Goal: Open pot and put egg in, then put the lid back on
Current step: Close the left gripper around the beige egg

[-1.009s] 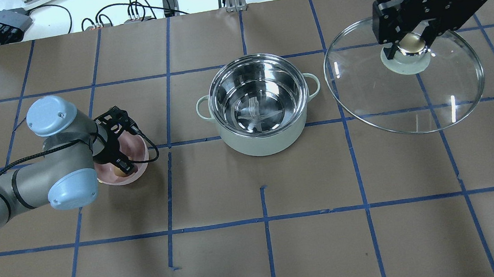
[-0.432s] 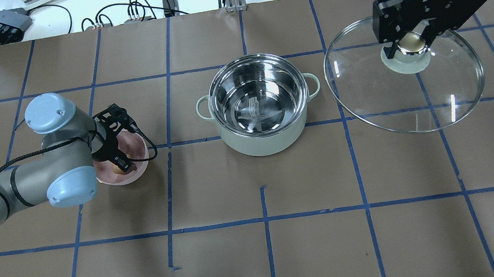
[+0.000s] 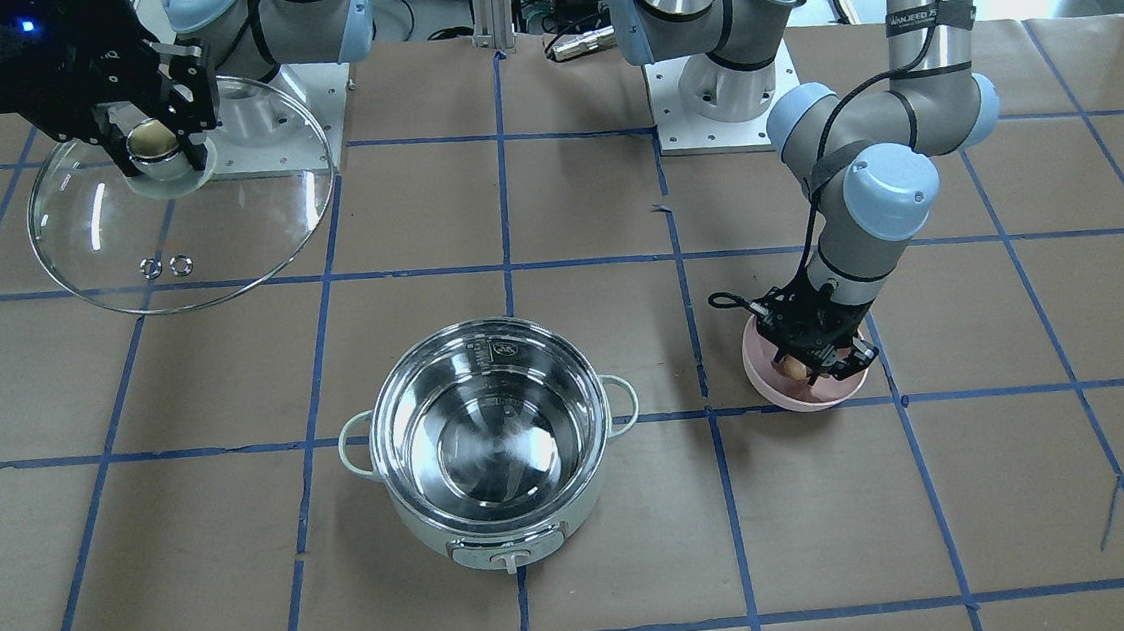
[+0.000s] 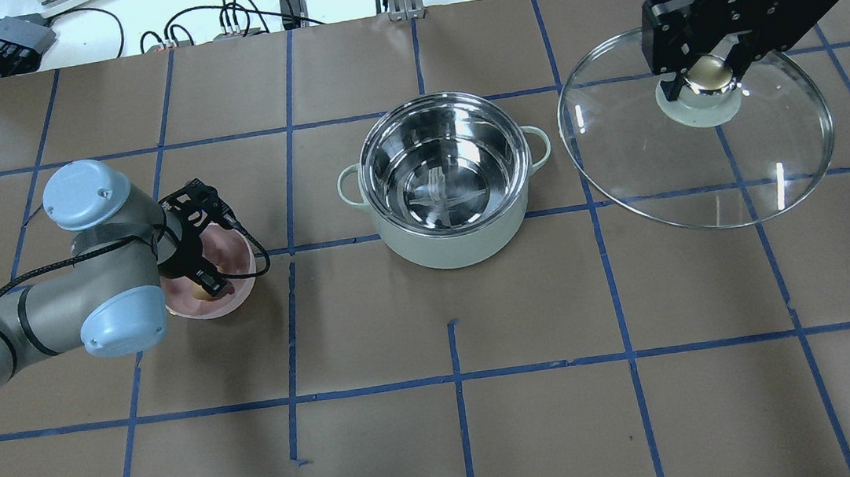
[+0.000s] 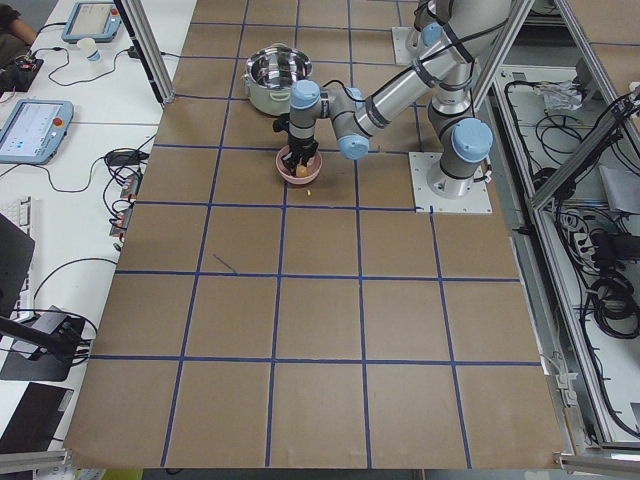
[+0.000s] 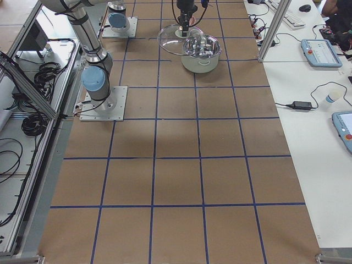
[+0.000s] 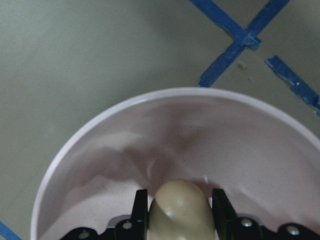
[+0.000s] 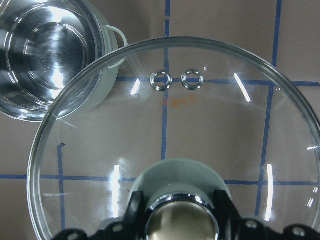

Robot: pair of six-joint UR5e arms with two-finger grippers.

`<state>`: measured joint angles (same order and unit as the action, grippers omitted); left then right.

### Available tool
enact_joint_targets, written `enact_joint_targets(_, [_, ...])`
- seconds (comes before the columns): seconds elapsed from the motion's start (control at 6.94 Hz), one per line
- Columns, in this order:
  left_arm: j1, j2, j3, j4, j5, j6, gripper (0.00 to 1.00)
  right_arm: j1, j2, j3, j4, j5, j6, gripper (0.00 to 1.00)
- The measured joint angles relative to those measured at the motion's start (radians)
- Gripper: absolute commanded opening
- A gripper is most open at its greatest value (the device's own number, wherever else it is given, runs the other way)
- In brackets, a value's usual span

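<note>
The mint-green pot (image 4: pixel 458 249) stands open in the table's middle, its steel inside empty; it also shows in the front view (image 3: pixel 419 542). My right gripper (image 4: pixel 708 74) is shut on the knob of the glass lid (image 4: pixel 701 162) and holds it in the air to the pot's right. The lid also shows in the front view (image 3: pixel 214 223) and the right wrist view (image 8: pixel 200 130). My left gripper (image 4: pixel 210 283) reaches down into the pink bowl (image 4: pixel 235 252). Its fingers (image 7: pixel 140 212) press both sides of the light-brown egg (image 7: pixel 181 212), low inside the bowl.
The pink bowl (image 3: pixel 809 398) sits about one grid square to the pot's left, seen from behind the robot. Brown paper with blue tape lines covers the table (image 4: pixel 460 424). Cables and power bricks (image 4: pixel 236 21) lie along the far edge.
My left arm and gripper have shifted very slightly over the bowl. The right gripper with the lid has stayed where it was.
</note>
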<state>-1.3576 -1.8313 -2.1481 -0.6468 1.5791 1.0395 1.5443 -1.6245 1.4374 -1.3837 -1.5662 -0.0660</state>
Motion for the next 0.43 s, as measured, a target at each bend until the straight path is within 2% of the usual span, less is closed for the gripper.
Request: enact_joint_targets(0.43, [0.000,0.001,-0.001,0.000,0.002,-0.002,0.73,-0.001,0.000,0.000,0.001,0.000,0.000,0.08])
